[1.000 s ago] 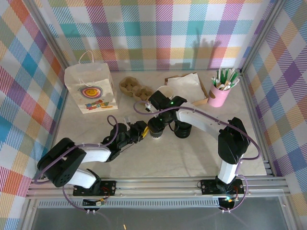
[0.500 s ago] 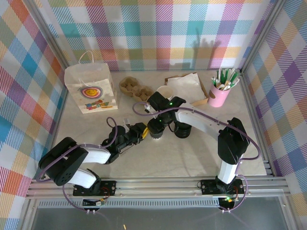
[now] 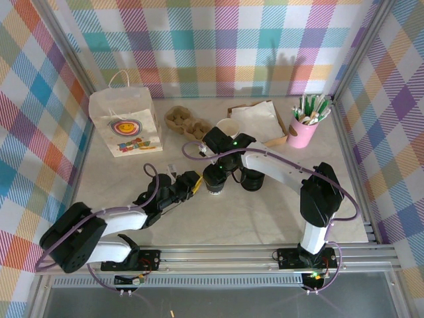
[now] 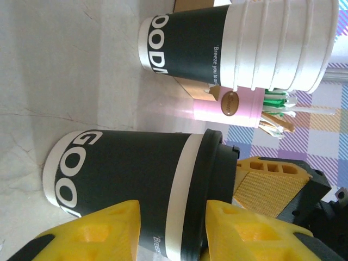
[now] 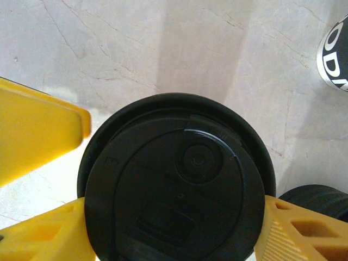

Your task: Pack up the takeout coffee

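The takeout coffee (image 3: 215, 188), a dark-sleeved cup with a cream band and a black lid (image 5: 176, 196), stands upright mid-table. My right gripper (image 3: 217, 175) comes down on it from above. In the right wrist view its yellow fingers (image 5: 304, 231) press both sides of the lid, so the gripper (image 5: 174, 231) is shut on it. My left gripper (image 3: 192, 182) is just left of the cup. In the left wrist view, the gripper (image 4: 174, 228) is open, and the cup's wall (image 4: 136, 174) lies just beyond the fingertips. The right finger (image 4: 269, 187) shows in front of the lid.
A stack of lidless cups (image 3: 227, 126) stands behind the coffee, and a stack of black lids (image 3: 252, 179) stands to its right. A paper bag (image 3: 126, 122) stands at the back left, with a cup carrier (image 3: 184, 119), a napkin box (image 3: 258, 119) and a pink straw cup (image 3: 303, 131) along the back.
The left arm has sunk and drawn back a little toward the near-left, its gripper still beside the cup. The right gripper has stayed on the lid.
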